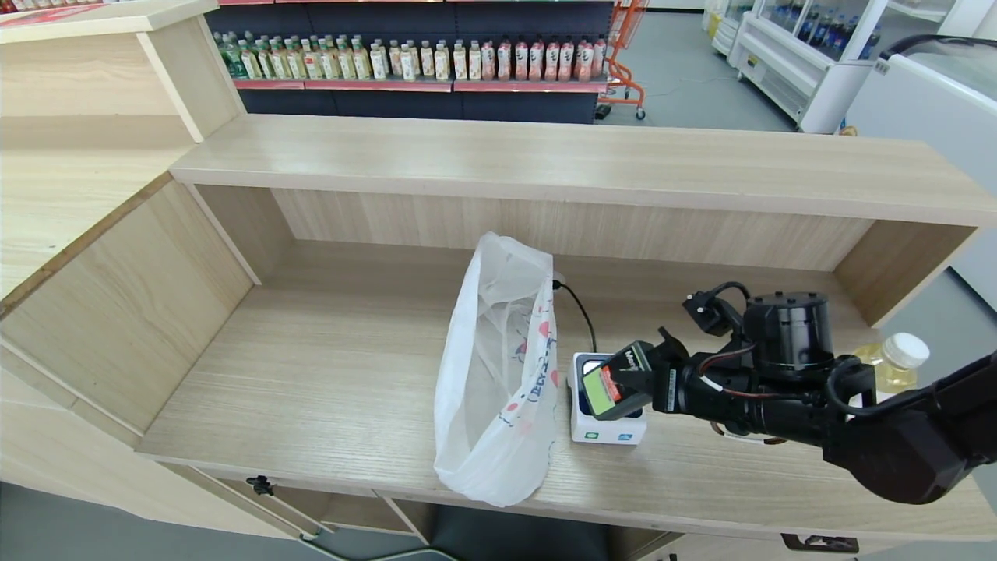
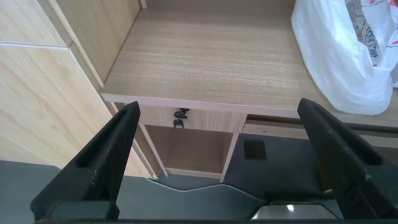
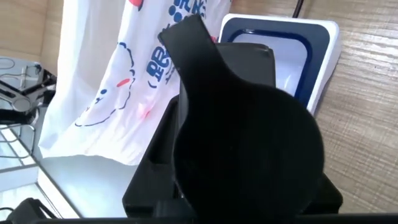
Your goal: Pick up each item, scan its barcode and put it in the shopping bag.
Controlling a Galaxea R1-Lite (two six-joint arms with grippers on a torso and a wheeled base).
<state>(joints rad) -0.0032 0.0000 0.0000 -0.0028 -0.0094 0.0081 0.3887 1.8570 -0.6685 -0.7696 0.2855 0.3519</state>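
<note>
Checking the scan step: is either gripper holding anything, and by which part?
The right gripper grips a green-faced box by its end, above the scanner. The left gripper holds nothing.

head: high, facing forward and down over the whole worktop (image 1: pixel 327 374), store shelves (image 1: pixel 413 62) far behind | left wrist: low off the near-left edge, facing across the worktop's near lip | right wrist: pressed close over the scanner (image 3: pixel 320 43) | shared: shopping bag (image 1: pixel 498 374) in all three, scanner in head and right wrist
</note>
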